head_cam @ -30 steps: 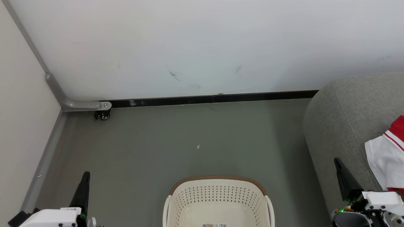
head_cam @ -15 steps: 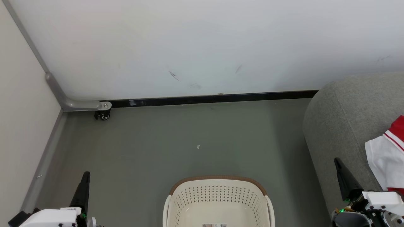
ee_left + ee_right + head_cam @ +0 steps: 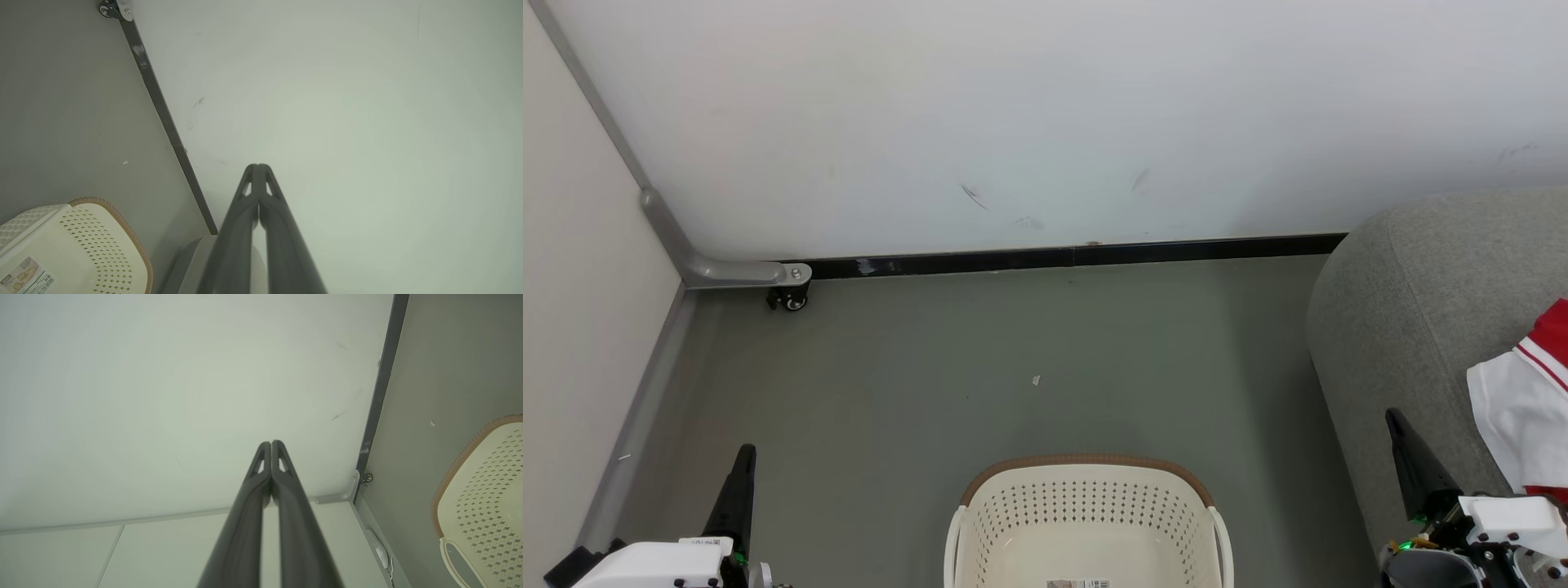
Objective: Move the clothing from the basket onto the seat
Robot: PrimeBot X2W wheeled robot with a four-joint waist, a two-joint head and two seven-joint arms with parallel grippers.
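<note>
Head view: the basket [image 3: 1086, 523] stands on the grey floor [image 3: 1013, 351] at bottom centre, with a barcode sticker [image 3: 1078, 583] showing on its bottom. The seat [image 3: 1413, 310] is to its right, apart from it. The clothing [image 3: 1519, 416], white with red striped trim, lies on the seat at the right edge. The left tool [image 3: 745, 454] points up at lower left, and the right tool [image 3: 1393, 418] at lower right, over the seat's side.

Left wrist view: the left tool's 2 fingers are pressed together at the tips, gripping nothing, against a white wall [image 3: 367, 122]. The basket sits at lower left.

Right wrist view: the right tool's 2 fingers likewise meet, gripping nothing. The basket's rim is at the right edge.
</note>
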